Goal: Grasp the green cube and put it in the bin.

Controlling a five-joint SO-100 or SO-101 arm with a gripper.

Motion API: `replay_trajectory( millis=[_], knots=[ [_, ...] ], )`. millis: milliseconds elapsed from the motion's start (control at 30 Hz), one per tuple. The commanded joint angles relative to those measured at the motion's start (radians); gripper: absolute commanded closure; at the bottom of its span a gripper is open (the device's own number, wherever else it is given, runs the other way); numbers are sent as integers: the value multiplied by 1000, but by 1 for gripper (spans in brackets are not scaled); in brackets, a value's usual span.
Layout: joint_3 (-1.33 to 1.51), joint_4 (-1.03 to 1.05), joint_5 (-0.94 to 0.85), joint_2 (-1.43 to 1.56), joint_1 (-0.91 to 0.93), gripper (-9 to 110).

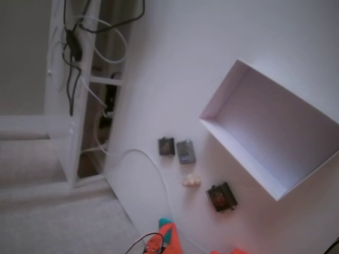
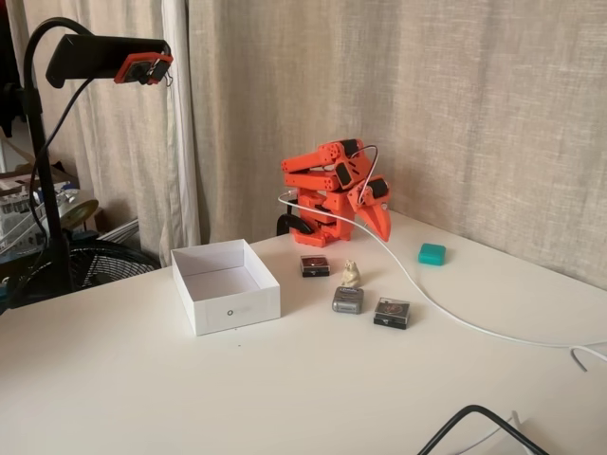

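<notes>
White table (image 2: 142, 379) bearing the empty bin (image 2: 237, 308); folded orange arm (image 2: 327, 180), its gripper (image 2: 379, 223) seemingly closed on nothing; green cube (image 2: 432, 253) at the gripper's four o'clock, untouched. Step: pre-reach. Next: open jaws, extend to the cube.

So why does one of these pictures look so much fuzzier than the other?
The fixed view from above is soft and washed out with a purplish cast: the bin and dark gadgets lack crisp edges. The fixed view from the side is sharp and evenly daylit; the green cube and gripper read clearly, with only faint shadows.
</notes>
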Motion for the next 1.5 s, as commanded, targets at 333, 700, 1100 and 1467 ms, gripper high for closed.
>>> replay_trajectory(
  millis=[333, 700, 1100, 1467],
  knots=[
    [0, -14, 6, 11, 3, 110],
    [0, -14, 6, 11, 3, 110],
    [0, -14, 6, 11, 3, 110],
    [8, -94, 8, 11, -6, 110]
  ],
)
